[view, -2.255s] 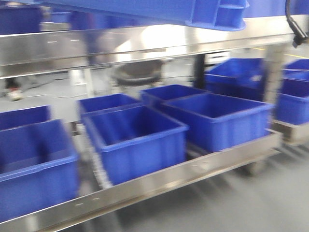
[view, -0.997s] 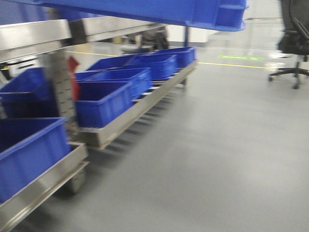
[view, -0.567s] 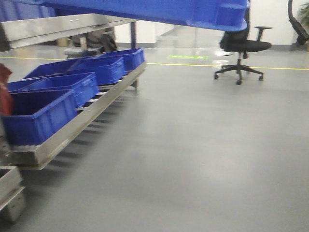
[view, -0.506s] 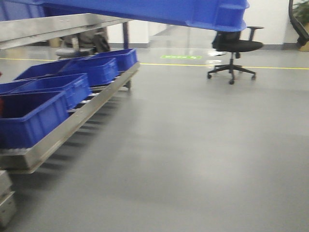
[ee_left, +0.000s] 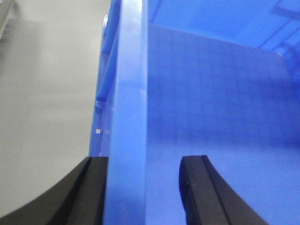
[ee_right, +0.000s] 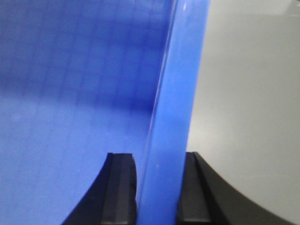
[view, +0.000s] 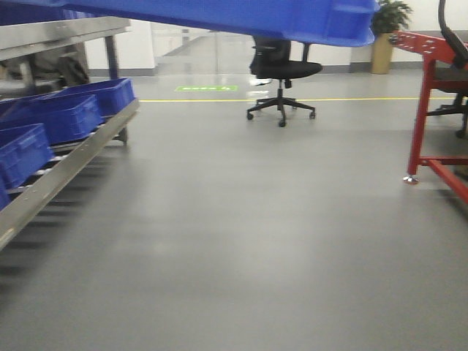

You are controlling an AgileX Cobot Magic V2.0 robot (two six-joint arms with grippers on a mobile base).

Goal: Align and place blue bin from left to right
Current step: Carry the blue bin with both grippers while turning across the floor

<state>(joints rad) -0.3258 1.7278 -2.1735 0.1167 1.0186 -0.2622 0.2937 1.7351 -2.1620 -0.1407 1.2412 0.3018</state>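
**A:** Biggest thing in sight?
**B:** Glossy grey floor [view: 241,241], filling most of the front view.

**A:** And the blue bin [view: 219,14]?
**B:** Held up well off that floor. Only underside and thick rim visible, stretched across the top of the front view.

**A:** Along the floor's left edge?
**B:** A steel rack [view: 66,164], with other blue crates [view: 55,117] in a row on the lower shelf.

**A:** At the right edge?
**B:** A red metal frame [view: 424,95], standing on a small foot.

**A:** Farther back?
**B:** A black office chair [view: 281,73] on the near side of a yellow line [view: 351,99]. Then a potted plant [view: 384,36] by the back wall.

**A:** Anything to read?
**B:** Only a green floor marking [view: 206,88] beyond the line, too blurred to make out.

**A:** Pose of the left gripper [ee_left: 143,187]?
**B:** Reaching over the bin's rim. One black finger [ee_left: 89,192] outside and touching the rim, the other inside the bin. Clamped on the wall.

**A:** And the right gripper [ee_right: 158,187]?
**B:** Mirrored at the opposite wall. One finger [ee_right: 119,187] inside, one outside, both hard against the rim. Closed on the bin too.
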